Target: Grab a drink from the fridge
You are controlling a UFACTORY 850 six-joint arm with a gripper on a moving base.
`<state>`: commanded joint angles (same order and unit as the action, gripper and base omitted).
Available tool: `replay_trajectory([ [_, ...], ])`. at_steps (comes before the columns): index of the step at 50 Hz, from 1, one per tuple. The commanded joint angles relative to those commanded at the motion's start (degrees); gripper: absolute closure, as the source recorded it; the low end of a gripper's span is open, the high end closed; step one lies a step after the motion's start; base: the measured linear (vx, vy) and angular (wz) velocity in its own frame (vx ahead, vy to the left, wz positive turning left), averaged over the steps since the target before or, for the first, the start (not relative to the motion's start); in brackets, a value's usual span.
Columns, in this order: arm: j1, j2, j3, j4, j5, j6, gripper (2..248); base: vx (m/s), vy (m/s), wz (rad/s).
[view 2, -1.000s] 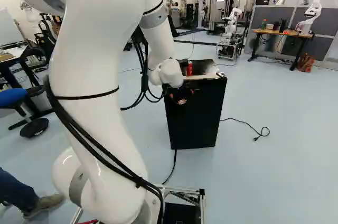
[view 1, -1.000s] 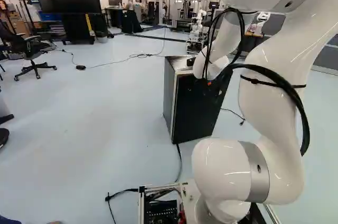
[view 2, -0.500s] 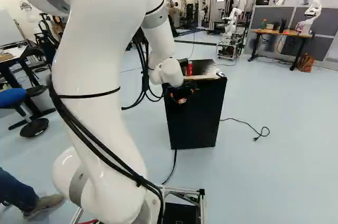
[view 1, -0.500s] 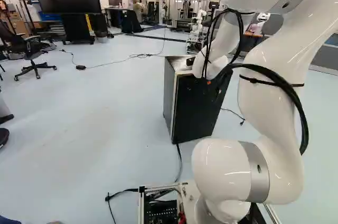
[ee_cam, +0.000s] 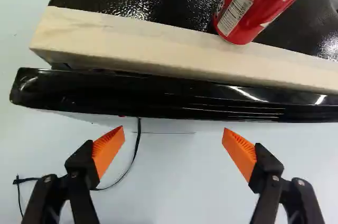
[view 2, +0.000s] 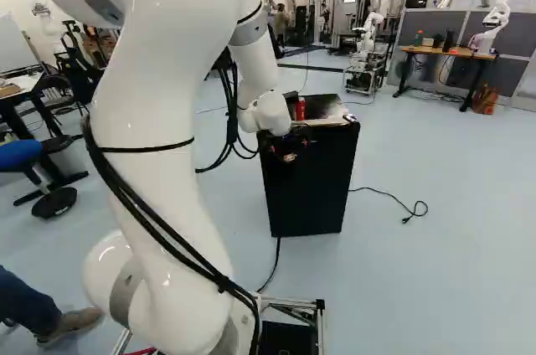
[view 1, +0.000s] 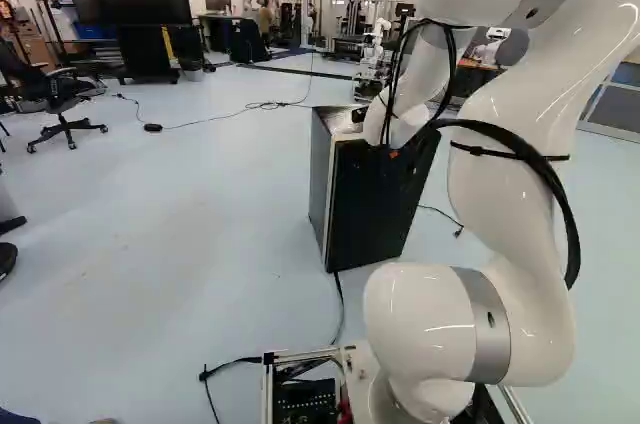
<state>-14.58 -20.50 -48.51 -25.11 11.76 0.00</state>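
Orange pads (ee_cam: 108,150) are standing wide apart on the tool (ee_cam: 174,132), which is holding nothing. It is waiting on the near side of the fridge's (view 2: 310,196) black lip (ee_cam: 158,97), towards its left end. Beyond the lip a wooden strip (ee_cam: 132,36) is running left to right, and just past that the can (ee_cam: 251,5) is standing upright on top, far and a little right of the tool.

The can is probably behaving like thin metal: fairly light, stiff if sealed, easily dented by a hard squeeze, and slippery if cold. Its round middle is offering the best hold, one pad on each side, well clear of the strip.

In all, one can, one fridge, one strip and two pads are showing; how many drinks are sitting inside, I cannot tell.
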Motion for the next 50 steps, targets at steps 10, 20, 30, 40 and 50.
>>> replay_trajectory([
  [10, 0.1, -0.6, -0.8, 0.0, 0.0, 0.0, 3, 0.0, 0.0, 0.0],
  [20, 0.2, -1.2, -1.6, 0.0, 0.0, 0.0, 3, 0.0, 0.0, 0.0],
  [30, 0.3, -1.6, -2.1, 0.0, 0.0, 0.0, 3, 0.0, 0.0, 0.0],
  [40, 0.3, -1.7, -2.2, 0.0, 0.0, 0.0, 3, 0.0, 0.0, 0.0],
  [50, 0.3, -1.4, -1.8, 0.0, 0.0, 0.0, 3, 0.0, 0.0, 0.0],
])
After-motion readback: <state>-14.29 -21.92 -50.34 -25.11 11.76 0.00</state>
